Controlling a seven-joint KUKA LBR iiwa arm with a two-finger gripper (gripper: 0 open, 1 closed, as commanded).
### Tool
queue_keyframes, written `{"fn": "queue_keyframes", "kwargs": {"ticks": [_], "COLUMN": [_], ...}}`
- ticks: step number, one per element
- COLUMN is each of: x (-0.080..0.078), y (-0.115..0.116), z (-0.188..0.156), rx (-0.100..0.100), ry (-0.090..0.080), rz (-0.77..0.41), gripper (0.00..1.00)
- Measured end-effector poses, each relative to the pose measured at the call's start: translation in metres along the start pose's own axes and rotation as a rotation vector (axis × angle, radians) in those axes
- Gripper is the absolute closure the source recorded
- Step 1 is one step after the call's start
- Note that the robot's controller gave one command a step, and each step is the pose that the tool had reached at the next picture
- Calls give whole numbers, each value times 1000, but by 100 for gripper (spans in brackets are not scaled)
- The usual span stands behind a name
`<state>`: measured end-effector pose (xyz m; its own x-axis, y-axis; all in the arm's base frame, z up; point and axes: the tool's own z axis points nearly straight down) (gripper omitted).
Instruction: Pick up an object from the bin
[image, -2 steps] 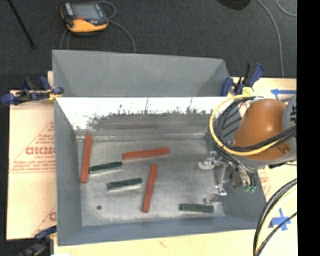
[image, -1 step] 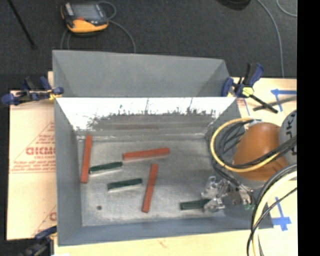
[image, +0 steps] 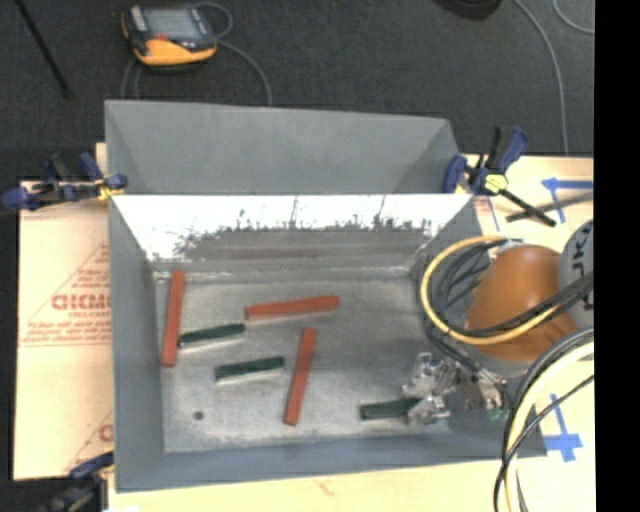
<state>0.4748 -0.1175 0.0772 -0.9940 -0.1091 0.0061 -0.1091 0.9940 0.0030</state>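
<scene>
While the hand (image: 432, 398) sits in the lower right of the bin (image: 345, 355), at the right end of a dark green stick (image: 385, 409), I cannot tell whether it is open or gripping, and a hold so near the end could let the stick slip out.

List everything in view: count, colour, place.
bin: 1, grey metal, centre
red sticks: 3, red-orange; this one lies across mid-bin, one runs along the left side, one slants at centre
green sticks: 3, dark green; two left of centre, one front right
handheld device: 1, orange and black, outside the bin, top left
orange cover: 1, on the arm, right
cables: several, yellow and black, looped round the cover
tool: 1, metallic, at the front-right green stick's right end
</scene>
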Motion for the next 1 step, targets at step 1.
{"fn": "queue_keyframes", "kwargs": {"ticks": [1], "x": [-9], "y": [3], "z": [-137], "rx": [5], "ry": [-10], "rz": [-21], "gripper": [100]}}
